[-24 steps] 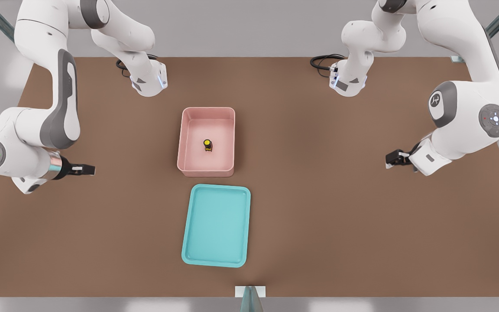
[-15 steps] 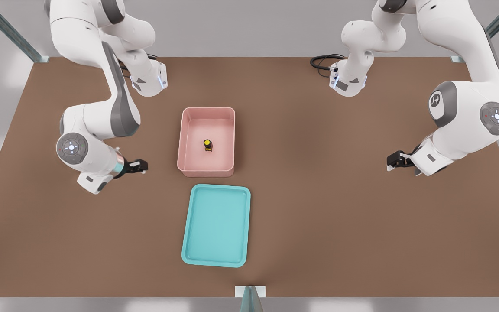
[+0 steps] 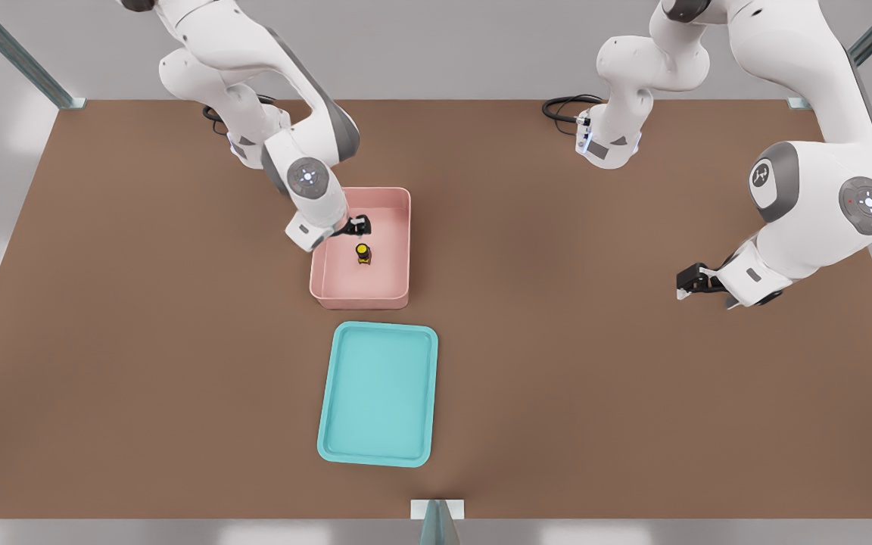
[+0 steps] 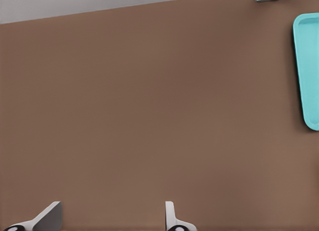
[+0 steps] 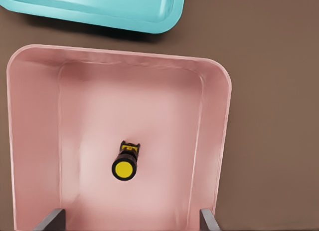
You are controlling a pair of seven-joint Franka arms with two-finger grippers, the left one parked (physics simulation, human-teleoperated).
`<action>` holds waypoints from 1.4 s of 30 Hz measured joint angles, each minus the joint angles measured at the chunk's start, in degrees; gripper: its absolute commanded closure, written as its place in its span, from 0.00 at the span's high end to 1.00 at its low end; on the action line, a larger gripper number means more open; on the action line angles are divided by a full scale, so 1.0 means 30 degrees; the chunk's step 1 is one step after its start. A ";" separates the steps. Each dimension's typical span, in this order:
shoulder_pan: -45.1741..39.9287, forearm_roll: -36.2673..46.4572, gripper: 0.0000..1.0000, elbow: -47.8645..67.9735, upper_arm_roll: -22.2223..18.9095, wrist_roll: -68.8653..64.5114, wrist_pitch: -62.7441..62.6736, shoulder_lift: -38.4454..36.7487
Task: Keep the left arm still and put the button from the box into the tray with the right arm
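The button (image 3: 362, 252), with its yellow cap and dark base, stands near the middle of the pink box (image 3: 400, 198). My gripper (image 3: 360, 225) hovers over the box, just behind the button in the front view. It is open and holds nothing. In the right wrist view the button (image 5: 124, 166) sits on the floor of the box (image 5: 219, 116), ahead of my gripper (image 5: 130, 220), whose fingertips (image 5: 51, 220) are spread wide. The turquoise tray (image 3: 379, 393) lies just in front of the box and holds nothing; the wrist views show an edge of the tray (image 5: 99, 6) (image 4: 309, 66).
The parked arm (image 3: 807, 212) stays low at the front view's right, far from the box. Both arm bases and black cables (image 3: 565, 106) are at the table's back edge. A metal post (image 3: 437, 518) stands at the front edge. Bare brown tabletop surrounds the box and tray.
My arm has swung from the front view's left side across the table until the gripper hangs over the pink box. The button, box and tray have not moved.
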 measured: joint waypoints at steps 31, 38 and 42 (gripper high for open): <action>0.0855 -0.0146 1.00 -0.2853 0.0538 0.9281 0.8811 0.3868; 0.0856 -0.0148 0.92 -0.3043 0.0539 0.9919 0.9370 0.4229; 0.0851 -0.0143 0.75 -0.3045 0.0539 1.0203 0.9501 0.4264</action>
